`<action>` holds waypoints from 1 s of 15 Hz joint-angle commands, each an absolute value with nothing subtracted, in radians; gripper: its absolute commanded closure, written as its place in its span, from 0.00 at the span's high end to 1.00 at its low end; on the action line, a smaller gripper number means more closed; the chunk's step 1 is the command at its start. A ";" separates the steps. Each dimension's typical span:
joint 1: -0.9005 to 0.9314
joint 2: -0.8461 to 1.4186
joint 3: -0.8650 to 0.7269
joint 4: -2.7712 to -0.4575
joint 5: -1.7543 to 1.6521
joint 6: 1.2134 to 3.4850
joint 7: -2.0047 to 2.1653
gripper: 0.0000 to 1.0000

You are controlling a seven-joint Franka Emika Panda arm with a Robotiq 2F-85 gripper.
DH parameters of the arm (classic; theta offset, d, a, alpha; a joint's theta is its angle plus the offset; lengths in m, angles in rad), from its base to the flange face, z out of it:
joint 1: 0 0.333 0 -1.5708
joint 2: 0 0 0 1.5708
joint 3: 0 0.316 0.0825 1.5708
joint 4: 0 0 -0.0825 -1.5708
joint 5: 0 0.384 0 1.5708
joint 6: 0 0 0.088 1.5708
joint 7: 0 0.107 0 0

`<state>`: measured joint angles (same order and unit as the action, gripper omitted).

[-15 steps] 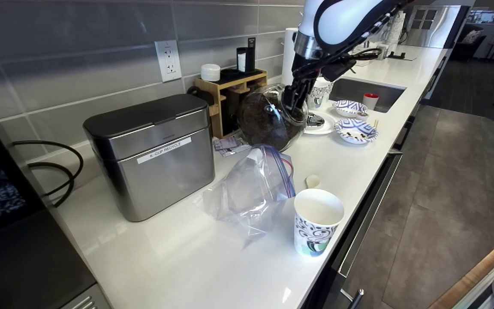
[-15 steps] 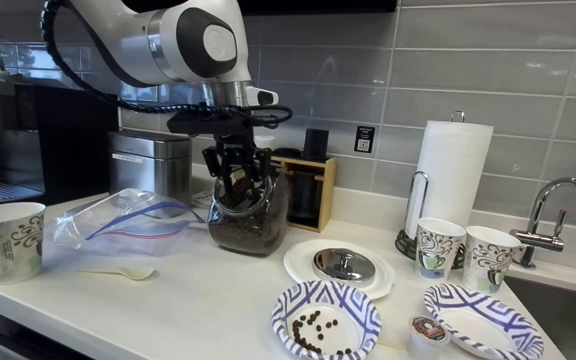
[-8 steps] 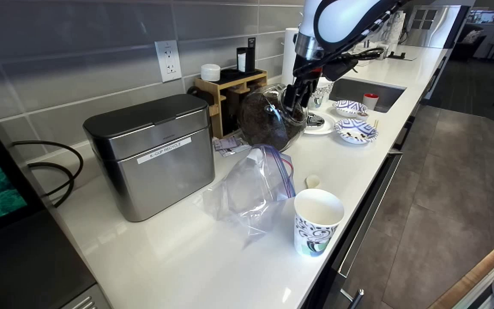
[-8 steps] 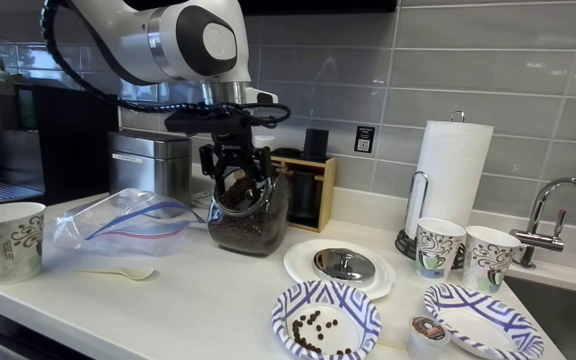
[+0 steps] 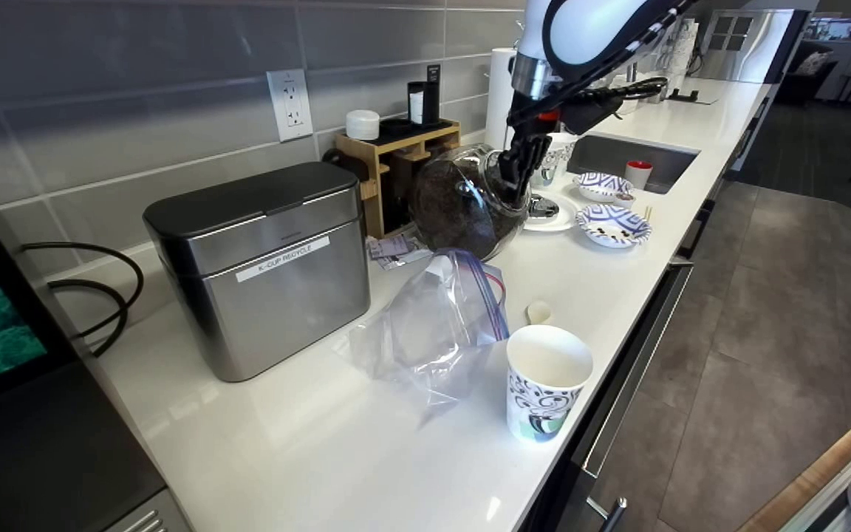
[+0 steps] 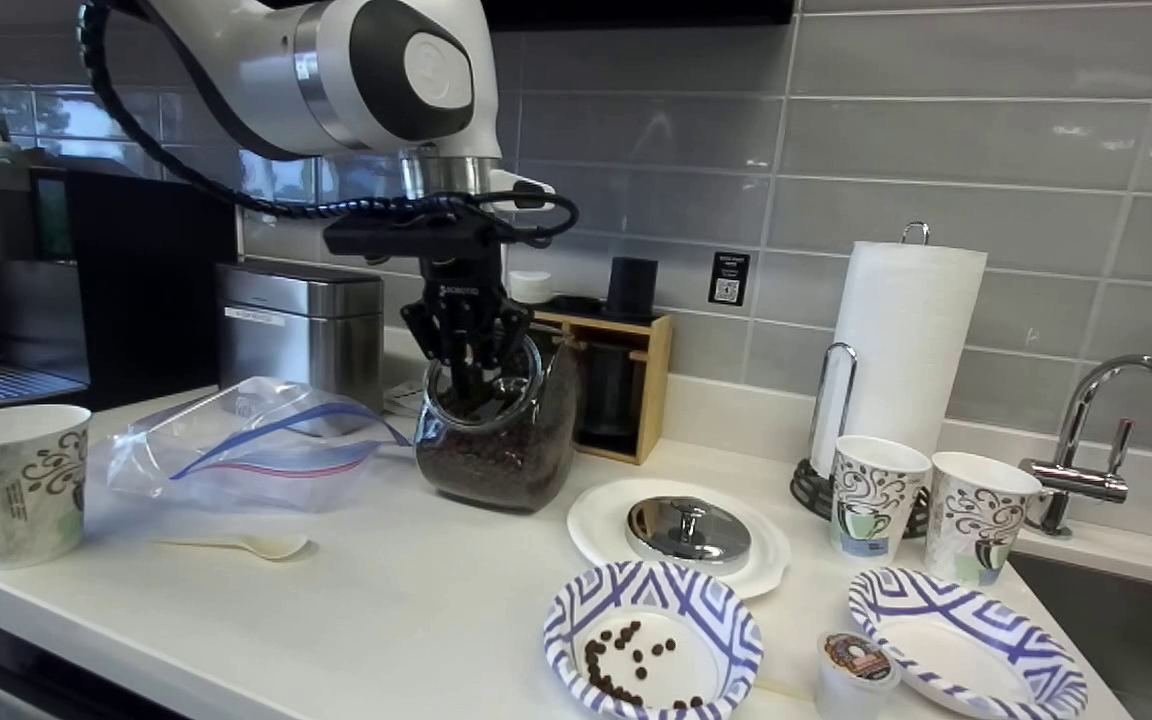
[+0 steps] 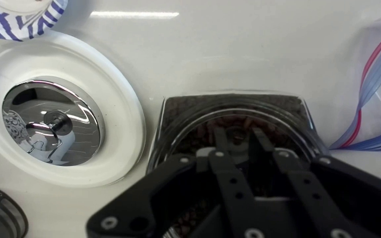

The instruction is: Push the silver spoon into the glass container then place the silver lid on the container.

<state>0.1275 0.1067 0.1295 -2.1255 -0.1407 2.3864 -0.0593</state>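
Newly narrowed, the pincer (image 7: 239,135) reaches into the glass jar (image 6: 496,465), whether gripping I can't tell; I'd ease the spoon slowly deeper before lifting the silver lid (image 7: 53,122) off its plate (image 7: 121,112).

At nine o'clock in the wrist view the silver lid (image 7: 52,121) is mirror-bright metal; at three, the clear bag (image 7: 377,79) is thin, shiny plastic. The container (image 6: 496,470) is smooth, glossy glass, the gripper (image 7: 240,136) mostly matt, the counter (image 6: 386,620) polished.
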 commanded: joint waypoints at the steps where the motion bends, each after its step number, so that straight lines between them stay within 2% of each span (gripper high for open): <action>1: 0.127 0.033 0.127 -2.179 -0.120 2.346 -0.046 0.47; 2: 0.125 0.017 0.125 -2.190 -0.121 2.333 -0.041 0.48; 3: 0.122 -0.002 0.121 -2.201 -0.118 2.308 -0.035 0.54; 9: 0.073 -0.086 0.070 -2.249 -0.100 2.210 0.045 0.99; 15: -0.003 -0.049 0.000 -2.220 -0.093 2.257 0.183 1.00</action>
